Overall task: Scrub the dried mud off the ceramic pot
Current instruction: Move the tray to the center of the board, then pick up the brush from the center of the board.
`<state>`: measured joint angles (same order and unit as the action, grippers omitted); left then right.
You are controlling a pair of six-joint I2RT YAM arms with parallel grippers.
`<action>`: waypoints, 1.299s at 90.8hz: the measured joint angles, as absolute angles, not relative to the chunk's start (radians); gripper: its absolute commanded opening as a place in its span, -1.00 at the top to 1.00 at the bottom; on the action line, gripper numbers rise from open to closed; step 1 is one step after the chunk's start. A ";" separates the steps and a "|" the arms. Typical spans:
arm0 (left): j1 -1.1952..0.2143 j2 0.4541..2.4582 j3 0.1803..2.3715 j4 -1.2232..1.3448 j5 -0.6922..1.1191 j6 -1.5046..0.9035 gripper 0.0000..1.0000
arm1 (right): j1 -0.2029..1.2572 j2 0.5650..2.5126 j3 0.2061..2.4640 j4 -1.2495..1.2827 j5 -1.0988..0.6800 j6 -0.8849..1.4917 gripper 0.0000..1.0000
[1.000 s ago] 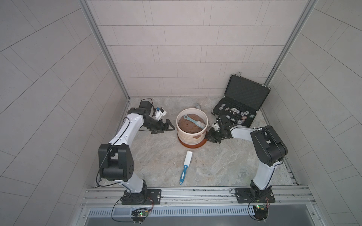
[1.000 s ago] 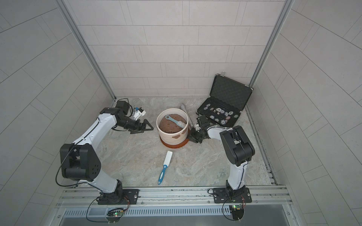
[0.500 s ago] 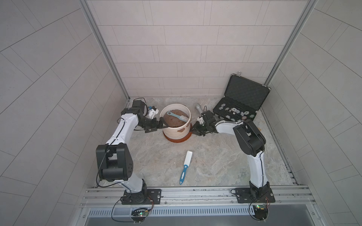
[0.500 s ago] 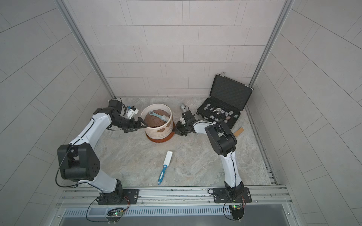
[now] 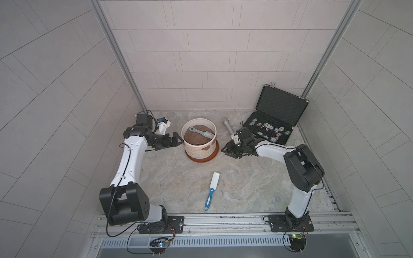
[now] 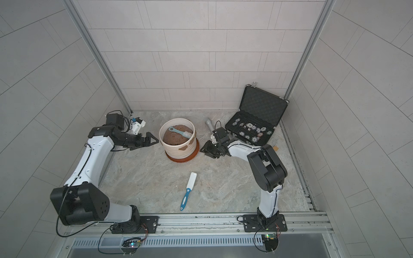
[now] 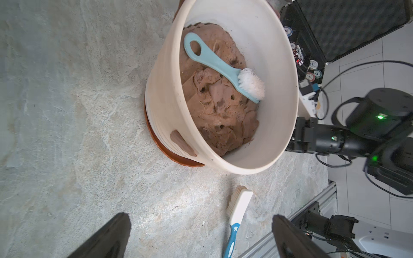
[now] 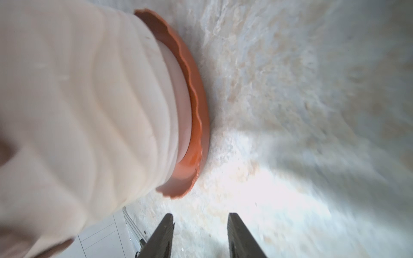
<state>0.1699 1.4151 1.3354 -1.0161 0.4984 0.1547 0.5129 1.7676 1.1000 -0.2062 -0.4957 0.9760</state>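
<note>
Ceramic pot on its terracotta saucer, far centre of the worktop, with dried mud patches on its near wall. The left fingers, spread wide and empty, sit just left of the pot. The right fingers, partly apart and empty, sit just right of the saucer. A pale-blue brush lies inside the pot; a white-and-blue brush lies nearer.

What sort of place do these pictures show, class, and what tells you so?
Probably a robot test cell dressed as a tiled washroom corner: grey tiled walls on three sides, a stone-patterned floor, and a left arm and right arm bolted to a front metal rail.
</note>
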 measured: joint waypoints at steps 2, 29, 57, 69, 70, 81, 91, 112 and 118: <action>0.170 1.415 1.335 -1.016 0.494 0.157 -1.00 | 0.514 1.740 1.086 -0.219 -0.488 0.976 0.03; 0.170 1.414 1.320 -1.008 0.434 0.162 -1.00 | 0.831 1.474 1.045 -0.489 -0.279 1.075 -0.25; 0.170 1.414 1.310 -0.980 0.362 0.146 -1.00 | 1.083 1.557 1.121 -0.689 -0.140 1.210 -0.58; 0.170 1.414 1.306 -0.971 0.329 0.138 -1.00 | 1.091 1.690 1.190 -0.704 -0.164 1.200 -0.54; 0.170 1.414 1.306 -0.971 0.327 0.138 -1.00 | 1.090 1.707 1.201 -0.708 -0.170 1.191 -0.54; 0.170 1.412 1.304 -0.967 0.310 0.133 -1.00 | 1.084 1.853 1.361 -0.792 -0.182 1.115 -0.54; 0.170 1.402 1.295 -0.962 0.302 0.128 -1.00 | 1.075 1.900 1.435 -0.837 -0.156 1.058 -0.51; 0.170 1.394 1.293 -0.957 0.296 0.126 -1.00 | 1.044 1.901 1.411 -0.922 -0.111 1.020 -0.51; 0.170 1.394 1.293 -0.956 0.296 0.126 -1.00 | 1.043 1.902 1.411 -0.929 -0.108 1.015 -0.49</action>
<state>0.1699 1.3941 1.2926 -0.9562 0.2962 0.1265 1.0431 1.9018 1.4105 -0.9287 -0.1081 1.0149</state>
